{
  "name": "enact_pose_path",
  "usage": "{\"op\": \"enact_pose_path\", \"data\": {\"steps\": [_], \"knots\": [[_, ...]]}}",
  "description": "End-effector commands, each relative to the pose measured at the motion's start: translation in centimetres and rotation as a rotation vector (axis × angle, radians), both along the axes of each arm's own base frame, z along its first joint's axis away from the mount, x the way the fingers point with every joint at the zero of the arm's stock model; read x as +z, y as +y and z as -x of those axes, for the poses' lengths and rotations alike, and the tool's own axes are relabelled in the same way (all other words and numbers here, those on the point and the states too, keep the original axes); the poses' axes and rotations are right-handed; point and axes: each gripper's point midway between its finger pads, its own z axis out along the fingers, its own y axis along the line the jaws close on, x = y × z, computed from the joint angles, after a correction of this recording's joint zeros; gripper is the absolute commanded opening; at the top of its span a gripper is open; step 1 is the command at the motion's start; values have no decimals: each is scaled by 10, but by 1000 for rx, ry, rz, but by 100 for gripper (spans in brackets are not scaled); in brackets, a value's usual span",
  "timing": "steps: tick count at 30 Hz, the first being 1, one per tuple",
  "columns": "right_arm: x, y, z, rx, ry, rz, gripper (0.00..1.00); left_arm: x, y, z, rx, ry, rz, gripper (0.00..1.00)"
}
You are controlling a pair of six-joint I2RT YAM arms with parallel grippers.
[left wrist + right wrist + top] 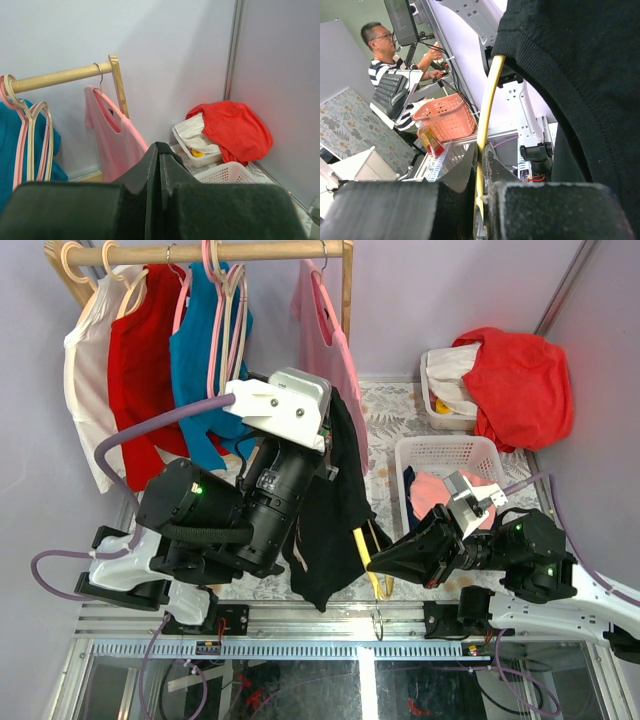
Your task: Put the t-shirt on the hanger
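The black t-shirt [335, 520] hangs in a long fold from my left gripper [328, 445], which is raised above the table and shut on the cloth near its top. In the left wrist view a bit of the t-shirt [172, 151] pokes out past the closed left gripper [160, 156]. The yellow hanger [363, 545] shows as a thin bar under the shirt's lower edge, with its metal hook [382, 622] near the table's front rail. My right gripper [378, 564] is shut on that bar. In the right wrist view the hanger [491, 95] runs up from the right gripper [481, 152] under the t-shirt [580, 80].
A wooden rail [210, 252] at the back carries white, red, teal-blue [200, 360] and pink [335, 345] shirts on pink and cream hangers. On the right stand a white basket [445, 452] with pink cloth and a white bin [440, 405] draped with a red garment [520, 380].
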Motion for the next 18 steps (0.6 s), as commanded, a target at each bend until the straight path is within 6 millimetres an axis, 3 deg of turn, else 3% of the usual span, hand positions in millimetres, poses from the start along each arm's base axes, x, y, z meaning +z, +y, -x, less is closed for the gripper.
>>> {"op": "enact_pose_path", "data": {"steps": [1,6,11,18], "knots": [[30,-11,7,25,-35,-136,0,17,3,18,-33,-20,24,0],[55,-22,5,-6,-73,-239,0,-1,-9,24,-12,3,-40,0],[76,-33,4,-43,-115,-315,0,-13,1,26,-4,42,-21,0],[95,-21,10,8,-161,-324,0,-23,5,24,30,66,-27,5]]}}
